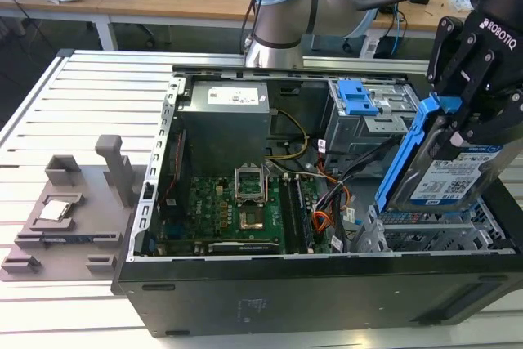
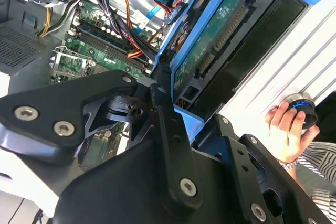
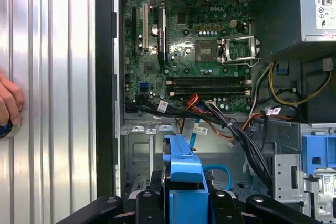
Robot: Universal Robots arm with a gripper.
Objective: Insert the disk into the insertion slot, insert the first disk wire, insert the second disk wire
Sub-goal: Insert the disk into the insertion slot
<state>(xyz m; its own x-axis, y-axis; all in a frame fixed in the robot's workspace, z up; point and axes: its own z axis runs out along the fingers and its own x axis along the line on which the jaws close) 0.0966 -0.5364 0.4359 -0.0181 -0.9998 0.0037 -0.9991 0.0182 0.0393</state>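
My gripper is shut on the disk, a silver drive with a white-and-blue label in a bright blue carrier. I hold it tilted, one end raised, over the exterior view's right end of the open computer case. Its lower end hangs just above the insertion slot, a low perforated silver cage. In the second wrist view the disk's green circuit-board underside faces the camera. In the first wrist view the blue carrier sits between my fingers above the slot's floor. Loose black and orange wires lie beside the slot.
A taller grey cage with a blue latch stands behind the slot. The motherboard and power supply fill the case's left half in the exterior view. A grey fixture lies on the slatted table. A person's hand rests on a round knob.
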